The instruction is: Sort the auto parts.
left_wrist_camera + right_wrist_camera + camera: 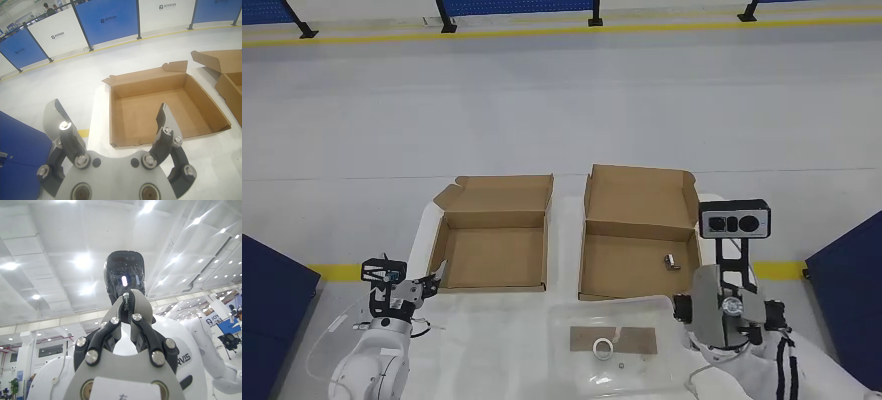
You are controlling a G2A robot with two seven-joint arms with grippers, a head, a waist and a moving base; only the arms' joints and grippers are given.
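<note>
Left claw (109, 107): fingers are held apart, empty, just beside the left box (143, 111).
Right claw (127, 295): is clamped on a threaded bolt (126, 300) and is pointed upward.
Right box (622, 265): one small metal part (672, 262) is contained.

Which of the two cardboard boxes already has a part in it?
The robot's right box: a small metal part lies on its floor, near the right wall. The left box is bare inside.

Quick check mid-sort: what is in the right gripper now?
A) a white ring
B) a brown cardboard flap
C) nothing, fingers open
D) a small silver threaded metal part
D: the right gripper is shut on a small silver threaded metal part, seen between its fingertips.
</note>
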